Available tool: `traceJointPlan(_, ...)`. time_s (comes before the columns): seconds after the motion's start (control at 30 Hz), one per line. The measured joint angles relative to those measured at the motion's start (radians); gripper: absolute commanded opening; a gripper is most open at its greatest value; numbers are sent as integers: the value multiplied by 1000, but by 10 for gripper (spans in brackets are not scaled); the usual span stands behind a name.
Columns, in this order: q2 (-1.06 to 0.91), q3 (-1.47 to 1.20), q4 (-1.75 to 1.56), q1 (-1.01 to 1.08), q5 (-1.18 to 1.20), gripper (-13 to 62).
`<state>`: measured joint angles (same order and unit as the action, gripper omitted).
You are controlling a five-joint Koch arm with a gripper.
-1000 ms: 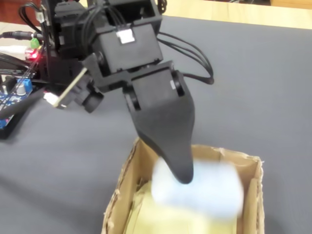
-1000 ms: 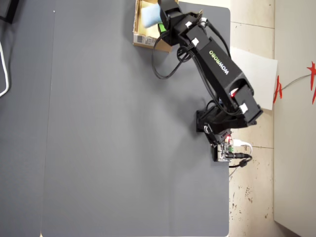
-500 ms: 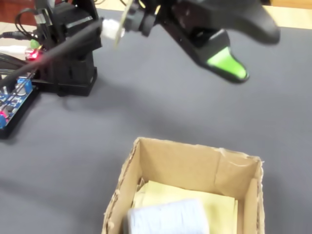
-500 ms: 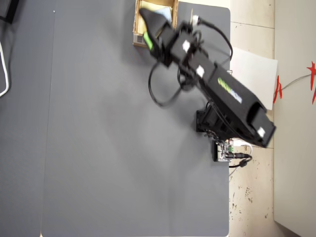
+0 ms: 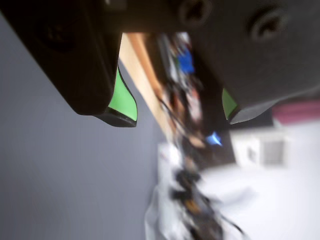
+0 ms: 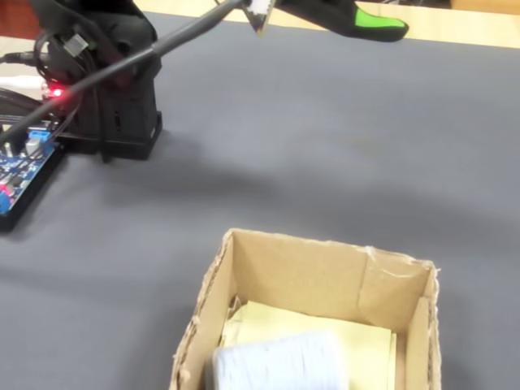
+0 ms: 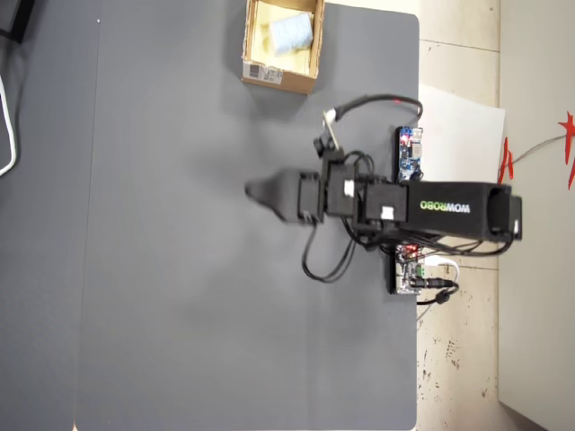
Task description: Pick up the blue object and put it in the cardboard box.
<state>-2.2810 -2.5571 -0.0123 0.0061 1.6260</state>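
Observation:
The blue object (image 6: 280,363), a pale ribbed roll, lies inside the cardboard box (image 6: 299,275) on a yellowish sheet, at the bottom of the fixed view. In the overhead view the blue object (image 7: 289,33) rests in the cardboard box (image 7: 278,75) at the top edge of the mat. My gripper (image 5: 180,121) is open in the wrist view, its green pads (image 5: 123,102) wide apart with nothing between them. The gripper (image 7: 258,190) hangs over the middle of the mat, far from the box. Only the gripper's green-lined tip (image 6: 388,29) shows at the top of the fixed view.
The arm's black base (image 6: 122,106) stands at the back left of the fixed view, with a blue circuit board (image 6: 20,162) and cables beside it. In the overhead view a blue board (image 7: 409,153) lies at the mat's right edge. Dark grey mat (image 7: 180,269) stretches left of the arm.
The gripper left the blue object lying in the box, rose out of it and swung away towards the middle of the mat. The box has not shifted.

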Motion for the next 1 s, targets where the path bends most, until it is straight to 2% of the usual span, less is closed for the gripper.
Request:
traceJointPlan(0.53,0,-466,-61,2,6,340)
traceJointPlan(1.0,0,-523,-60,11,12,340)
